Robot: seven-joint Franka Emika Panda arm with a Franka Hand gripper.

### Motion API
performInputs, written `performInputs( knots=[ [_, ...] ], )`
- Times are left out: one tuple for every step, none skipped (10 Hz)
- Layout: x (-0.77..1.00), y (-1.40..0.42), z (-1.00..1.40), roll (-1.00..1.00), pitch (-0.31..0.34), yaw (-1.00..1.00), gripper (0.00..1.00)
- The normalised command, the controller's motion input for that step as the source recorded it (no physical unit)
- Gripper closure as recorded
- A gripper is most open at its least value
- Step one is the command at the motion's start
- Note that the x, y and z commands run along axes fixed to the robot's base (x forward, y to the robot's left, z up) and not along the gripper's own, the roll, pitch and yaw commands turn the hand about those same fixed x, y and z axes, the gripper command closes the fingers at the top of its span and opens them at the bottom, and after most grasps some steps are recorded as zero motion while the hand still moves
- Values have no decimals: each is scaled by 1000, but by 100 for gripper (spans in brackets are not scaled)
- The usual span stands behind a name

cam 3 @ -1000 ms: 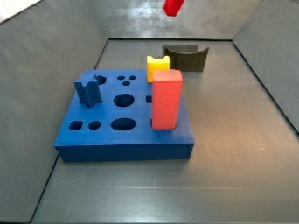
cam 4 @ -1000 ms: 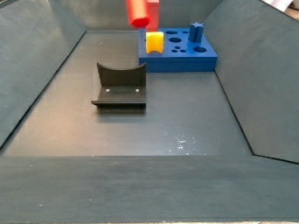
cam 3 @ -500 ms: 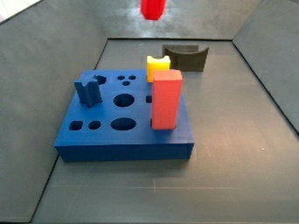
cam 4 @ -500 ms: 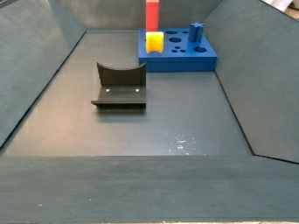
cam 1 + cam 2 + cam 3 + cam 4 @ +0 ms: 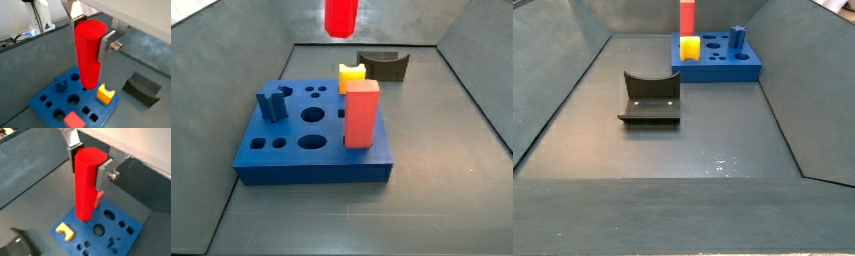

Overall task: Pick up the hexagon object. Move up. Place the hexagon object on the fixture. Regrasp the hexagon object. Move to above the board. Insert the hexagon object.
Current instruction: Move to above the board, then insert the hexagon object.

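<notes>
The hexagon object [image 5: 88, 55] is a long red faceted rod, hanging upright with my gripper [image 5: 91, 33] shut on its top end. The silver fingers [image 5: 105, 172] press its opposite sides in both wrist views. The hexagon object [image 5: 87, 185] points down at the blue board [image 5: 125, 226], well above it. In a side view only the hexagon object's lower end [image 5: 339, 17] shows at the top edge, above the far side of the board [image 5: 305, 140]; the gripper is out of frame there. The dark fixture [image 5: 382, 65] stands behind the board with nothing in its notch.
On the board stand a tall red block [image 5: 362, 113], a yellow notched block [image 5: 352, 76] and a blue peg [image 5: 271, 103]. The fixture [image 5: 649, 95] sits in the bin's middle, the board [image 5: 716, 66] at the far end. Sloping grey walls enclose the floor.
The hexagon object has moved left, from over the fixture towards the board, and gone up a little. It hung tilted a second ago and now hangs upright.
</notes>
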Motion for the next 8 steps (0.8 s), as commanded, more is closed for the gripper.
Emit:
performInputs(
  knots=[
    [-55, 9, 8, -353, -55, -30, 100],
    [-38, 10, 3, -239, -42, -22, 100],
    [0, 66, 0, -1, 0, 0, 100],
    [0, 0, 0, -4, 0, 0, 100],
    [-177, 389, -374, 0, -64, 0, 100],
    [-746, 397, -560, 0, -150, -443, 100],
    [-789, 357, -720, -46, -134, -429, 100],
    [-863, 380, -891, -130, -123, -374, 100]
  ],
)
